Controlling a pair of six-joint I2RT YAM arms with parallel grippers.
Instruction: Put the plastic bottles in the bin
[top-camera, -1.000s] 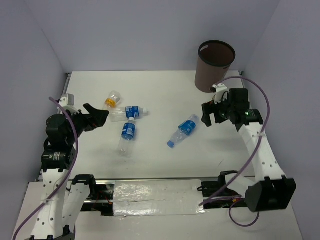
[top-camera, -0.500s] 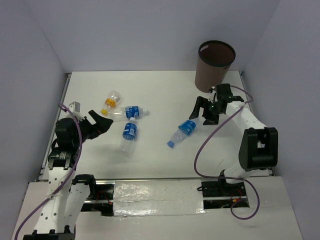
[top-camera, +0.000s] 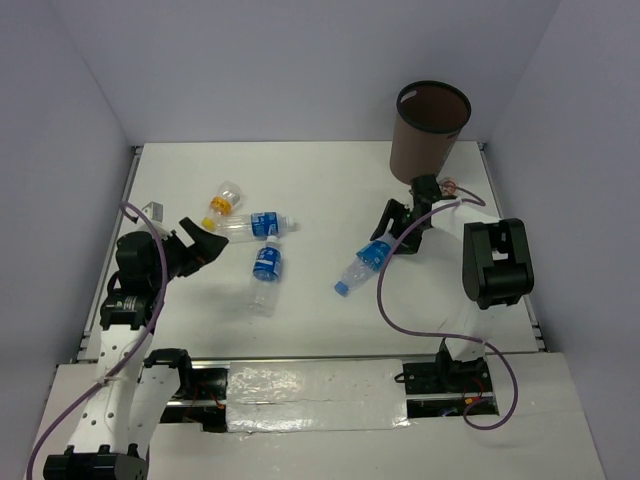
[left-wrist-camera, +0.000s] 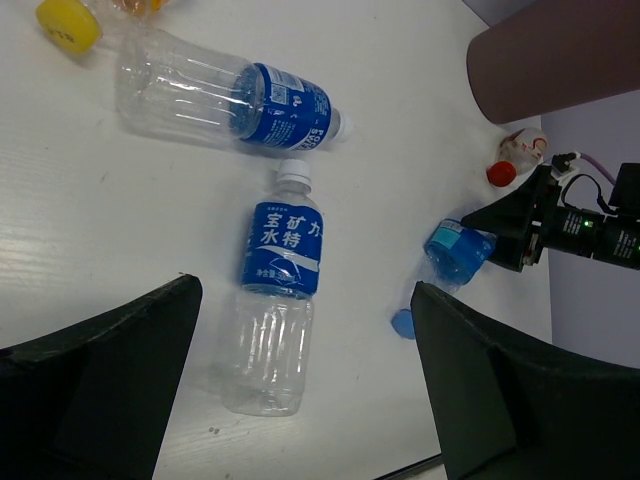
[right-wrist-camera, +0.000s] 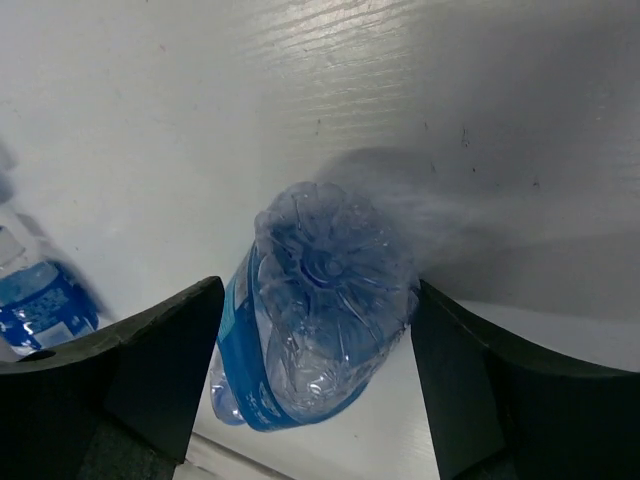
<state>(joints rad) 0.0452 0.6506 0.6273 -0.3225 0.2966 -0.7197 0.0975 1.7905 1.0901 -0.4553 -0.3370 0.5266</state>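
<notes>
Brown, tapered, dark at the rim: bin (top-camera: 432, 135), upright at the far right of the white table (top-camera: 330, 180), mouth facing up. Clear plastic, five in number, all lying on the table outside the bin: bottles, listed left to right. First, yellow-capped bottle (top-camera: 224, 200), far left, cap toward the near-left. Second, horizontal blue-label bottle (top-camera: 255, 226), just beside the first on its near side, small white cap pointing right. Third, white-capped blue-label bottle (top-camera: 265, 275), lengthwise, cap at the far end close to the second but not touching it. Fourth, blue-capped bottle (top-camera: 362, 263), right of centre, slanted, cap toward the near-left and base toward the bin. Fifth, red-capped bottle (left-wrist-camera: 522, 148), beside the foot of the bin. Tool on the right: right gripper (top-camera: 393, 232), low at the base of the blue-capped bottle, jaws spread wide, with that ribbed base between the two dark fingers (right-wrist-camera: 150, 380); contact with the plastic not to be told from the right wrist view. Tool on the left: left gripper (top-camera: 207, 242), above the left part of the table, jaws parted, grasping nothing, with the white-capped blue-label bottle showing between its fingers in the left wrist view but lying well beyond them. Purple cable (top-camera: 382, 295), looping from the right arm toward the near edge.
</notes>
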